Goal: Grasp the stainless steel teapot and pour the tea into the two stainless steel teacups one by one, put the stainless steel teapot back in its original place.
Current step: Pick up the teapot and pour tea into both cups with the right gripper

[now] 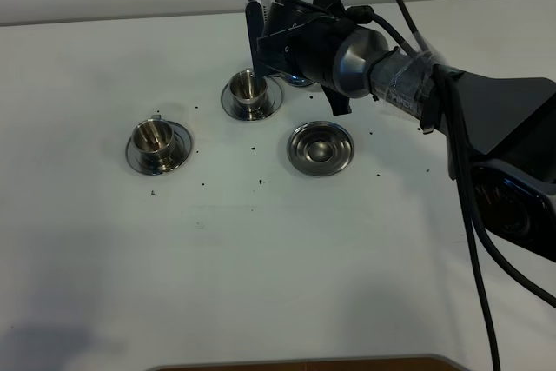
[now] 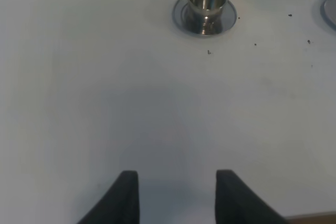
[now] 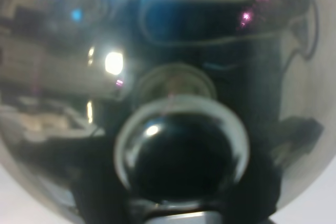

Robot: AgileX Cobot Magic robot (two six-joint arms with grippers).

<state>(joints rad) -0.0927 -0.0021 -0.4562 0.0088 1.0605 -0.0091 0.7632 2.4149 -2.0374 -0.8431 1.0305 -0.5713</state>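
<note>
The stainless steel teapot (image 3: 173, 51) fills the right wrist view, its domed lid and round knob (image 3: 181, 150) close to the lens. From above only a sliver of the teapot (image 1: 300, 82) shows behind the arm. My right gripper (image 1: 269, 49) is shut on it, raised off the table just right of the far teacup (image 1: 249, 91). The near teacup (image 1: 157, 142) stands on its saucer further left. The original place (image 1: 321, 147), a round saucer, lies bare. My left gripper (image 2: 176, 174) is open over bare table, well short of a teacup (image 2: 207, 2).
Dark specks (image 1: 258, 182) of tea lie scattered around the saucers on the white table (image 1: 278, 275). The right arm's black body (image 1: 504, 128) spans the right side. A brown table edge (image 1: 304, 364) shows at the front.
</note>
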